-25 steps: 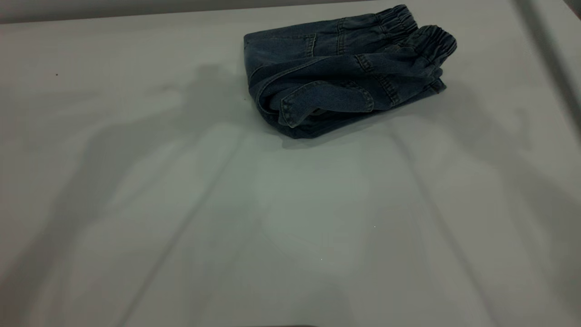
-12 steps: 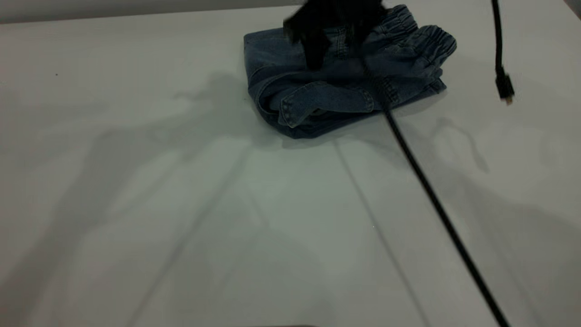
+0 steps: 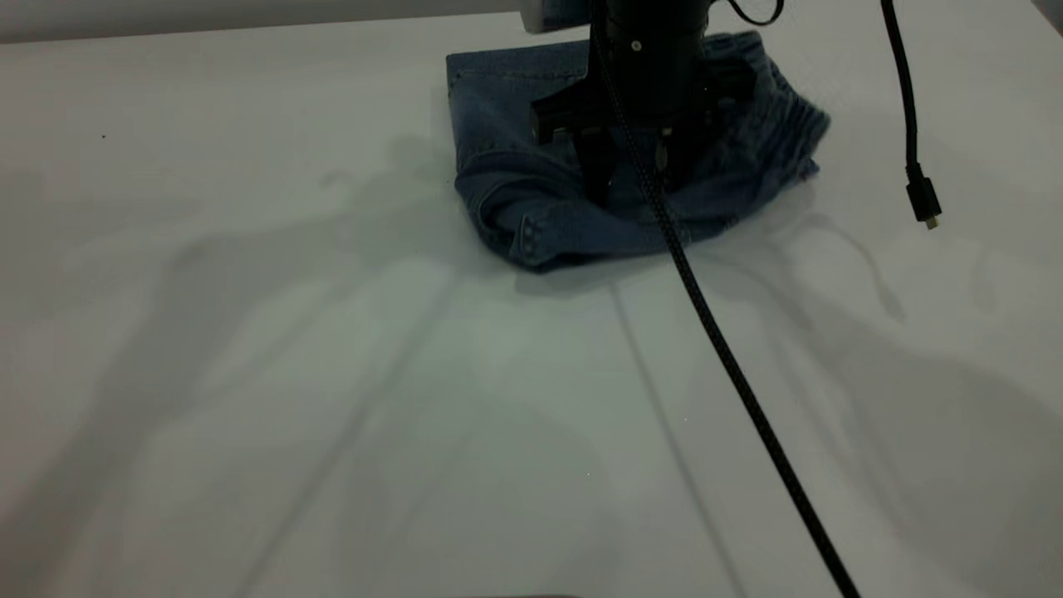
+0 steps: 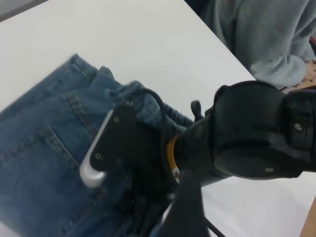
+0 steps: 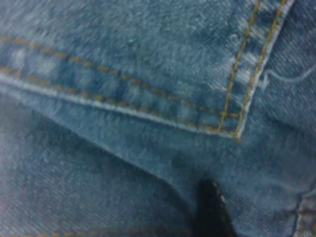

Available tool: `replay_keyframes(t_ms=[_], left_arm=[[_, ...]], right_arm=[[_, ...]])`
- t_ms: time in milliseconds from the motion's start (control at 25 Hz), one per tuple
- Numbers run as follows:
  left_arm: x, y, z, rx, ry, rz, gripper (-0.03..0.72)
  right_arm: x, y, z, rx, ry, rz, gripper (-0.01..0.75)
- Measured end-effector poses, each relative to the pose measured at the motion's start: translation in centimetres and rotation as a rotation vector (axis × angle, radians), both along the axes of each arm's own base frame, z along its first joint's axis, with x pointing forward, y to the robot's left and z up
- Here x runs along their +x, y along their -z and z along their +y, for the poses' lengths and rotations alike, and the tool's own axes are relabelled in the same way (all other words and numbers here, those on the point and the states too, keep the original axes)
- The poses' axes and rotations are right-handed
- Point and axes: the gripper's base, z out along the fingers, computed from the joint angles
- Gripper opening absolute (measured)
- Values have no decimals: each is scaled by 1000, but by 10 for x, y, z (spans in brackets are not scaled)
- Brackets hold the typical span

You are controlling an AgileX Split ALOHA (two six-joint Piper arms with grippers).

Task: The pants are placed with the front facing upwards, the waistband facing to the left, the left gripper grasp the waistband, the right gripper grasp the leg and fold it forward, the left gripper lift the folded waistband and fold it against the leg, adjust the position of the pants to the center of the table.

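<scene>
The folded pants (image 3: 507,178) lie bunched at the far edge of the surface (image 3: 332,374), with the right gripper (image 3: 631,178) pressed into them, fingers apart; being soft, limp denim, they are best pinched through all layers at the thick stitched fold.

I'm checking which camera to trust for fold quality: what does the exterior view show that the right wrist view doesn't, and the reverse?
Only the exterior view shows the whole folded bundle of the pants near the far edge of the table. It also shows the right gripper down on them, a braided cable crossing in front and a loose plug dangling. Only the right wrist view shows the tan stitching and a seam corner close up. Both show blue denim.
</scene>
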Motion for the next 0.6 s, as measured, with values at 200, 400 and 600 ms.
replay_keyframes(t_ms=[200,400,600], left_arm=[[0,0,0,0,4,2,582],[-1,0,0,6,14,-7,582],[-4,0,-1,16,52,-1,582]], right_arm=[[-13,-1,6,64,95,166,388],[-18,-4,16,179,177,243,388],[-15,-16,19,207,151,240,388]])
